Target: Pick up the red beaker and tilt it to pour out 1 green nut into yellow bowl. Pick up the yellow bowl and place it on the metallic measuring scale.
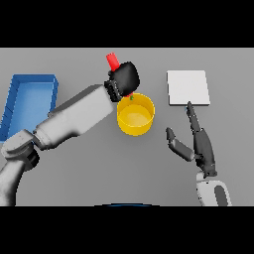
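Note:
My left hand (125,78) is shut on the red beaker (112,60), held tilted over the far rim of the yellow bowl (135,115); most of the beaker is hidden behind the hand. A small green nut (131,97) shows just at the bowl's far edge, below the hand. The metallic measuring scale (187,88), a pale square plate, lies to the right of the bowl. My right hand (202,145) stands open on the right, fingers straight, one fingertip (189,106) reaching the scale's near edge.
A blue open bin (31,97) lies at the far left, behind my left arm (74,119), which crosses the table from the lower left.

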